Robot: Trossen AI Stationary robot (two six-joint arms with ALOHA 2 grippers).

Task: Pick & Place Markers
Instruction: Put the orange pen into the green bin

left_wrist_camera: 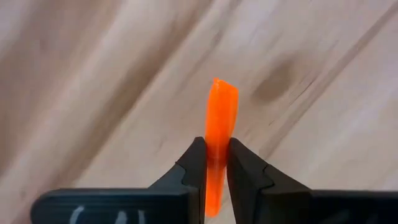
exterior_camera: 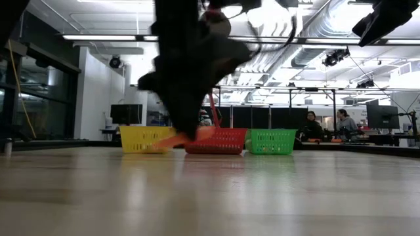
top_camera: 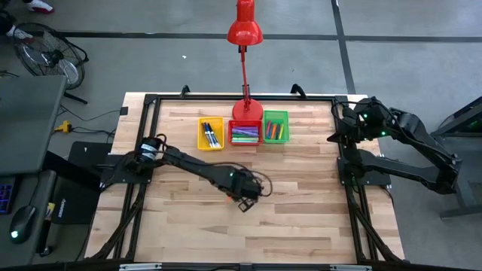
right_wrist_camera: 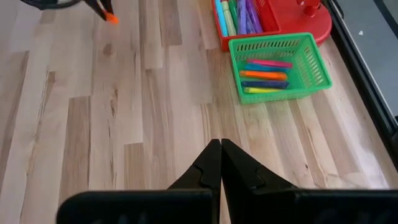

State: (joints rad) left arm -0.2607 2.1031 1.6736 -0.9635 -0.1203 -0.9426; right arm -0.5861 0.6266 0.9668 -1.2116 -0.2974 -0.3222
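Left gripper (left_wrist_camera: 212,163), dark and angular, clamped on slim glossy orange plastic marker (left_wrist_camera: 220,118) above pale, grained wooden plank table (top_camera: 301,211), near its middle. Right gripper (right_wrist_camera: 220,163) pinched together, empty, beside lattice-walled green plastic basket (right_wrist_camera: 314,70). No legible writing.

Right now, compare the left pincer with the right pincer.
The left pincer is shut on a slim orange marker; the right pincer is shut on nothing. The left one is over the wooden table's middle; the right one waits at its right edge. Both have dark fingers.
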